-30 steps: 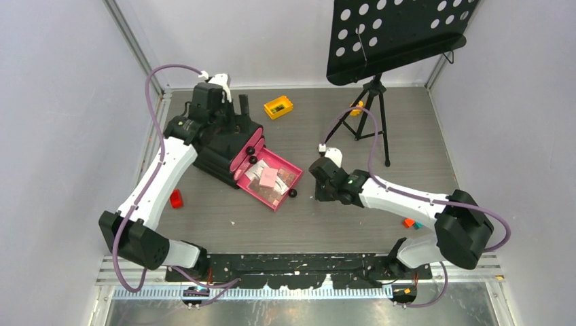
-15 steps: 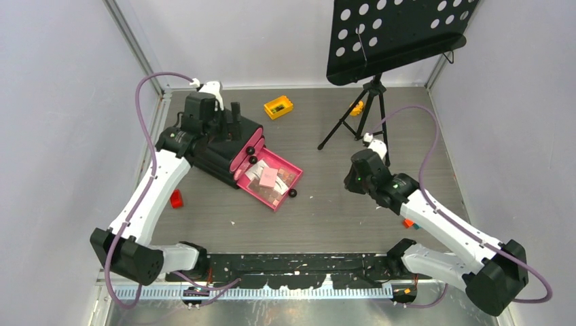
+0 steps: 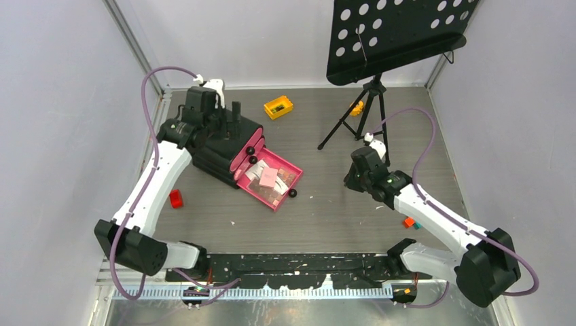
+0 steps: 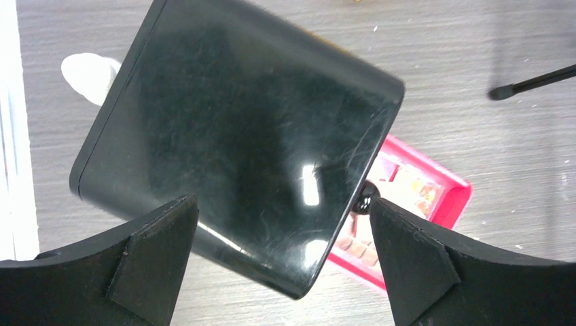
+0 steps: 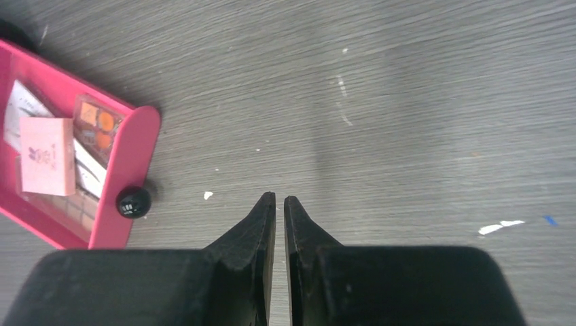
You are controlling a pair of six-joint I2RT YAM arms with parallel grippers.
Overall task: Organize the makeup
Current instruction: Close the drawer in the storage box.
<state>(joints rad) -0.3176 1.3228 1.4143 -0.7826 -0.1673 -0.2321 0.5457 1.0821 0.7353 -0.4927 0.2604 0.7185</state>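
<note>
The left jaws stand wide open with nothing between them; their two dark fingers (image 4: 156, 265) sit at the lower corners of the left wrist view, spread above the glossy lid of the black chest (image 4: 238, 136), and whether they touch it cannot be told. The right jaws are almost closed, the fingers (image 5: 251, 251) parted only by a thin slit that holds nothing, and they point down at bare grey worktop (image 3: 326, 210). Just to the left of them lies the open pink drawer (image 5: 129, 156), pulled out from the chest, its black knob (image 5: 132, 202) on the front. Inside the drawer a pink block (image 5: 46, 155) lies on top, beside a brown palette (image 5: 98, 125) with orange pans and a white card (image 5: 20, 109). Other pieces lie loose on the worktop, well apart: a yellow block (image 3: 278, 106) near the far wall, a red block (image 3: 176, 198) beside the left arm, and an orange block (image 3: 407, 222) close by the right arm. The music stand (image 3: 394, 34) rises on its tripod at the far right.
</note>
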